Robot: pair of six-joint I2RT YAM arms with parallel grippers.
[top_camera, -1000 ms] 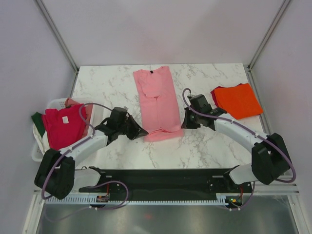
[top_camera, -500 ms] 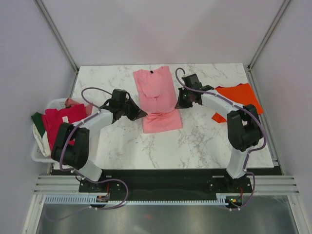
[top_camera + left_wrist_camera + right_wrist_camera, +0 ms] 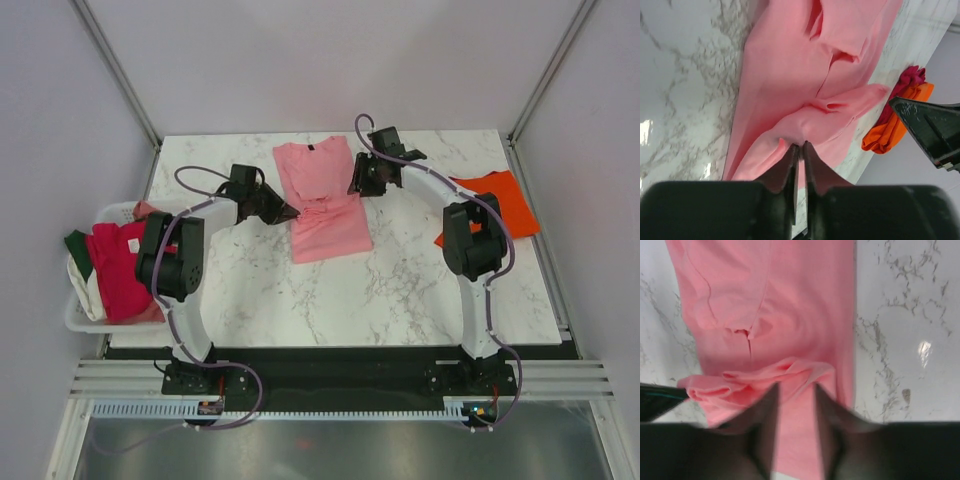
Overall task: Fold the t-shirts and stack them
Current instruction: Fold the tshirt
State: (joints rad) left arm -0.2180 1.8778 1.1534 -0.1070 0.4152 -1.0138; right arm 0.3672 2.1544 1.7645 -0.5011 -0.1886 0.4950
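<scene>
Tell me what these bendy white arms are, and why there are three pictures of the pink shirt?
They are two robot arms mounted on a metal frame in front of a marble table. Their job is to fold shirts. The wide picture comes from a camera up above. The two close-ups come from a small camera on each arm's wrist, so you see that arm's own dark fingers at the bottom. A pink shirt lies in the middle, its bottom part folded up over itself. The left gripper is pinching that fold. The right gripper has its fingers apart over the same fold, holding nothing. An orange shirt lies at the right. A white basket at the left holds a red shirt and others.
</scene>
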